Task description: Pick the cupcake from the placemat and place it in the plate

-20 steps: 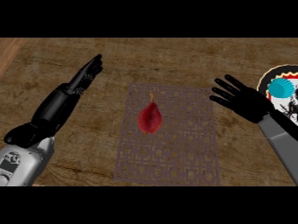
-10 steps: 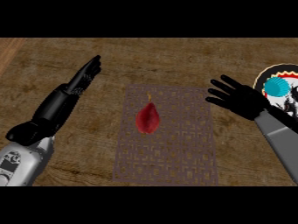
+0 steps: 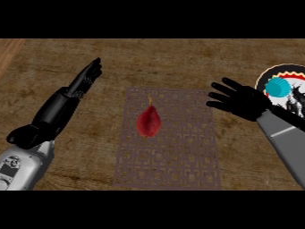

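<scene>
Lying mid-placemat (image 3: 168,138): dark red, teardrop-shaped thing (image 3: 149,121), no cupcake visible. Looks light, soft; pinch at wide middle. Right hand (image 3: 242,101) splayed, grasping nothing, beside plate (image 3: 298,74); teal cupcake-like thing (image 3: 278,86) already there.

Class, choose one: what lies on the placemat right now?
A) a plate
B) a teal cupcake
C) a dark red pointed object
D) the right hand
C: a dark red pointed object lies on the placemat; the teal cupcake already sits on the plate at the right.
</scene>
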`<state>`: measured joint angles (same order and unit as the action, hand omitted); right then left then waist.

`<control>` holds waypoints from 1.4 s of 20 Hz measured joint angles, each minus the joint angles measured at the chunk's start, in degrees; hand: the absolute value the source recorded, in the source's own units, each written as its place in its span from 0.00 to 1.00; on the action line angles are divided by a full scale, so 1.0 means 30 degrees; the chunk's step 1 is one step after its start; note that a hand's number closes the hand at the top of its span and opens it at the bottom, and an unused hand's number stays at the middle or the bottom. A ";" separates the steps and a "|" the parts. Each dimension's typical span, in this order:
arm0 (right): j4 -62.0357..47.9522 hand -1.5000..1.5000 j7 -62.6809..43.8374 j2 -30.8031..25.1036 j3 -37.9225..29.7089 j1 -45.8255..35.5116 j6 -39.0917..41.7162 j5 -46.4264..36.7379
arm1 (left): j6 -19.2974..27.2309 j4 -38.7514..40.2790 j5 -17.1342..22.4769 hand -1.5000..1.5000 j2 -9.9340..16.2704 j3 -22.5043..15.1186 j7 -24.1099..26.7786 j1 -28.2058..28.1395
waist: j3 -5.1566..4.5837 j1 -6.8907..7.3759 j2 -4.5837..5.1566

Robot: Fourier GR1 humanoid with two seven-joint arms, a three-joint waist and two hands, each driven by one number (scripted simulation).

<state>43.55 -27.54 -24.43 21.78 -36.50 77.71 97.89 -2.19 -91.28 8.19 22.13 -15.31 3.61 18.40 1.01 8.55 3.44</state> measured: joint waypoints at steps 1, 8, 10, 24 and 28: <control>0.0167 0.00 -0.0082 -0.0029 0.0095 -0.0066 0.0043 0.0192 | -0.0013 0.0022 0.0008 0.50 0.0076 0.0097 -0.0028 0.0056 | -0.0003 -0.0050 -0.0017; 0.1004 0.00 -0.0716 -0.0422 0.0694 -0.0036 0.0358 0.1269 | -0.0028 0.0066 0.0098 0.50 0.0173 0.0360 -0.0078 -0.0028 | -0.0020 -0.0320 -0.0078; 0.1174 1.00 -0.0869 -0.0443 0.0814 0.0045 0.0439 0.1529 | -0.0025 0.0031 0.0097 0.50 0.0174 0.0368 -0.0022 -0.0217 | -0.0028 -0.0362 -0.0116; 0.3147 1.00 -0.0233 0.1286 -0.1526 -0.1672 0.0938 0.5233 | -0.0245 -0.0025 0.0246 0.50 0.0147 0.0457 0.0039 -0.0505 | 0.0278 -0.0032 -0.0322; 0.5830 1.00 0.0586 0.3405 -0.3017 -0.3381 0.0752 0.7611 | -0.0359 -0.0049 0.0359 0.50 -0.0055 0.0285 0.0079 -0.0451 | 0.0877 0.0856 -0.0576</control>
<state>61.04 -25.78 -14.22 12.73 -46.64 79.97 120.73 -3.26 -91.42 9.26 21.96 -14.45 3.84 17.05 3.64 11.12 1.71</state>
